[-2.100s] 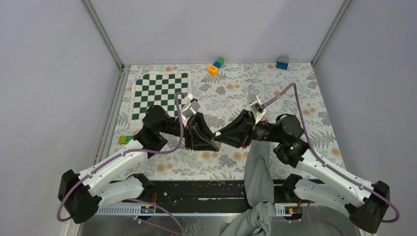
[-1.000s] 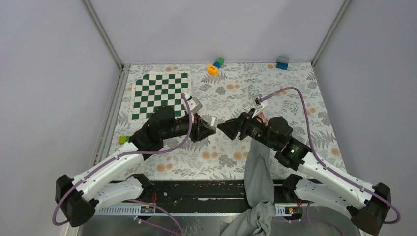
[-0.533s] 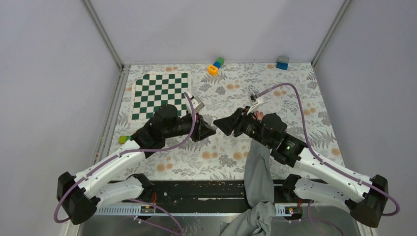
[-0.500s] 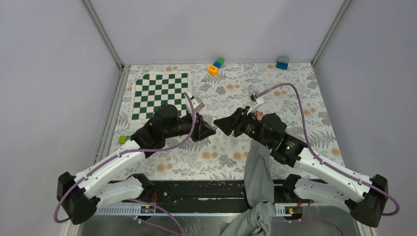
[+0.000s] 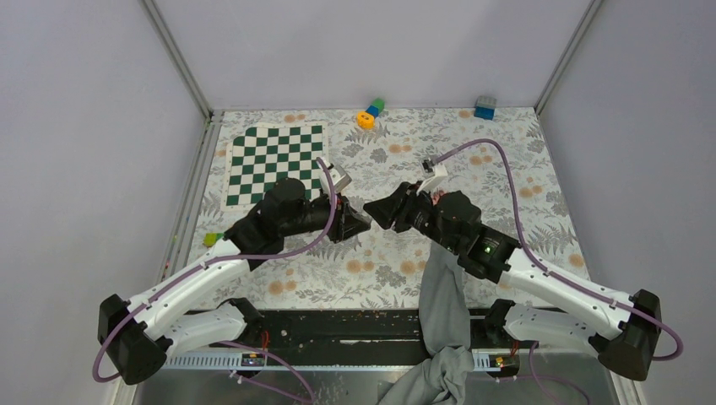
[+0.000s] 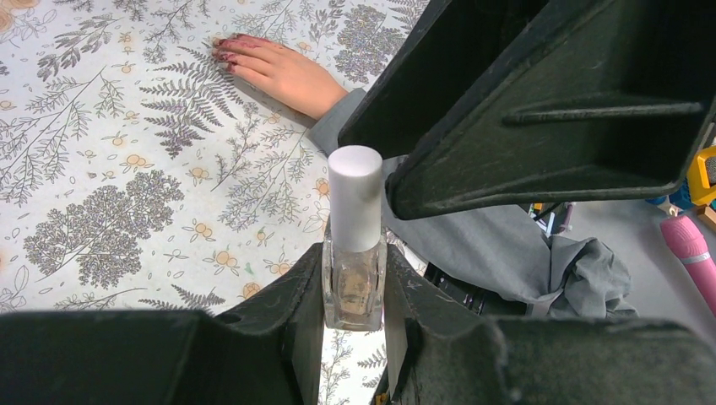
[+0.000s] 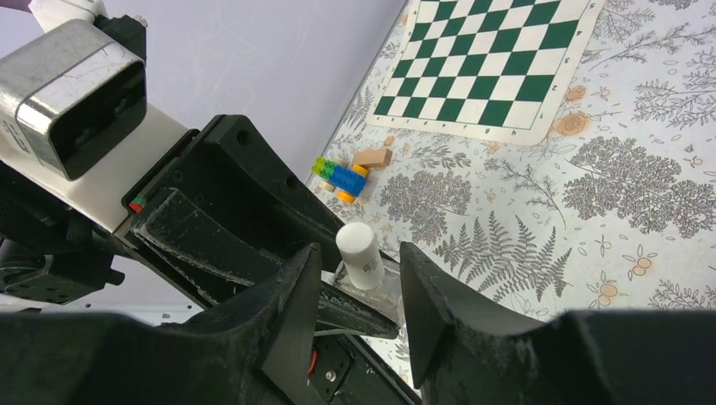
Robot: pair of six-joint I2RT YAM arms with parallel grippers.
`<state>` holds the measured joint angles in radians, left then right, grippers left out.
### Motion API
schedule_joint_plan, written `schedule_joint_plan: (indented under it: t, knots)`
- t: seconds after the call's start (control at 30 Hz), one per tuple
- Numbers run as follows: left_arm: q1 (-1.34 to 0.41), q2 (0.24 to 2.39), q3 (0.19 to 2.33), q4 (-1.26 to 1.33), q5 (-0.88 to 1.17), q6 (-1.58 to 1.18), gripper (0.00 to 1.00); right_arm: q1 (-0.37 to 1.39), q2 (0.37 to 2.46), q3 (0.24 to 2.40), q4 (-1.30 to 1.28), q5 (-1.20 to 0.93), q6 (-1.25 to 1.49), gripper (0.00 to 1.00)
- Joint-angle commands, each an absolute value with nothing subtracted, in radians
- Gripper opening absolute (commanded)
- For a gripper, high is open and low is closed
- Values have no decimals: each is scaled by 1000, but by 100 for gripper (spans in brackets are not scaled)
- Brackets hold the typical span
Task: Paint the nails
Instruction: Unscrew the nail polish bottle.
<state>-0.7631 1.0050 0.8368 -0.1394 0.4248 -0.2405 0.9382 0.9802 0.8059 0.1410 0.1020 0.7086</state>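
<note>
From above, the left gripper (image 5: 361, 226) and the right gripper (image 5: 376, 211) meet nose to nose mid-table.

Left wrist: it's clamped on the glass bottle (image 6: 353, 291), which looks slick and breakable. The nails (image 6: 226, 51), tiny and delicate, lie well beyond, the hand reaching in from the near edge.

Right wrist: the jaws are spread around the white cap (image 7: 359, 250) without touching it. I'd grab there.

Robot lab test cell. Plain grey wall panels (image 5: 371, 51) in aluminium framing (image 5: 173, 55) box in a table (image 5: 540, 169) with a floral cloth. Landmark is the chessboard mat (image 5: 274, 160). On its near side, two white-and-black robot arms (image 5: 194, 283) are bolted to a black rail (image 5: 355, 325), with purple cables (image 5: 474, 142). Toy blocks (image 5: 369, 112) sit right of and beyond the mat.
</note>
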Motion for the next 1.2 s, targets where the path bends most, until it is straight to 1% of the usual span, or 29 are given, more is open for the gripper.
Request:
schedule_joint_plan:
  t: [0.0,0.07,0.1,0.27,0.43,0.5,0.53,0.57,0.63,0.9,1.03,1.17]
  knots:
    - [-764,1010,888,-110,406,-243,0,956,1002,875,132,151,705,45]
    - [-764,1015,888,-109,410,-247,0,960,1016,884,125,156,708,38]
    - [-764,1017,889,-108,412,-247,0,963,1023,891,112,165,709,37]
    - [-765,1023,890,-109,414,-247,0,966,1044,909,81,185,701,36]
    - [-766,1032,891,-112,418,-247,0,966,1062,926,82,166,699,38]
    - [-767,1034,891,-115,420,-246,0,967,1070,929,85,159,698,32]
    - [-767,1035,891,-114,419,-247,0,967,1073,930,84,157,697,25]
    - [-766,1035,893,-115,418,-246,0,967,1075,930,84,156,696,14]
    - [-766,1036,894,-117,416,-244,0,967,1072,926,87,163,695,1]
    - [-766,1035,901,-127,427,-228,0,966,1050,912,92,167,635,0]
    - [-766,1022,893,-94,496,-225,0,966,1031,909,108,109,567,0]
    - [-765,1006,884,-56,571,-230,0,966,1002,927,63,34,489,0]
